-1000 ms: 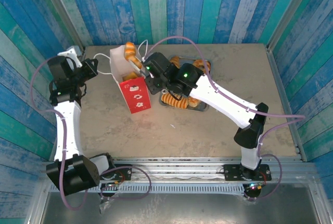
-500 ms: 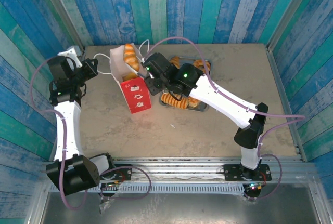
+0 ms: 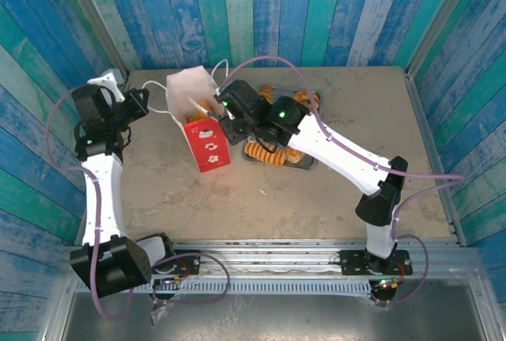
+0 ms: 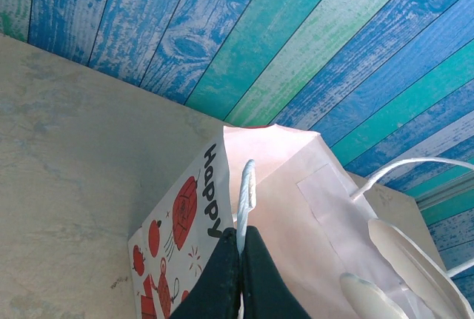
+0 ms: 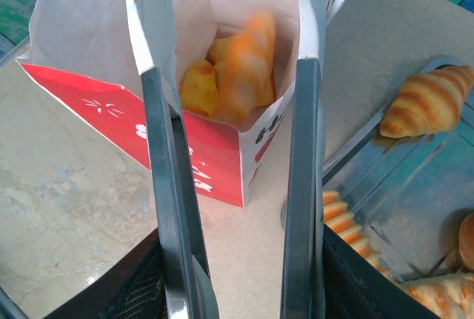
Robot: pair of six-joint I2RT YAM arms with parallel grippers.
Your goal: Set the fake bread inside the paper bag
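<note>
While one bag stands open | bread inside: two | tray: four

Rear left of table: paper bag, tilted. In bag: fake bread. Just right of bag: tray, croissant and loaves on it. Over bag mouth: right gripper. Left of bag: left gripper, clamped on cord handle.
</note>
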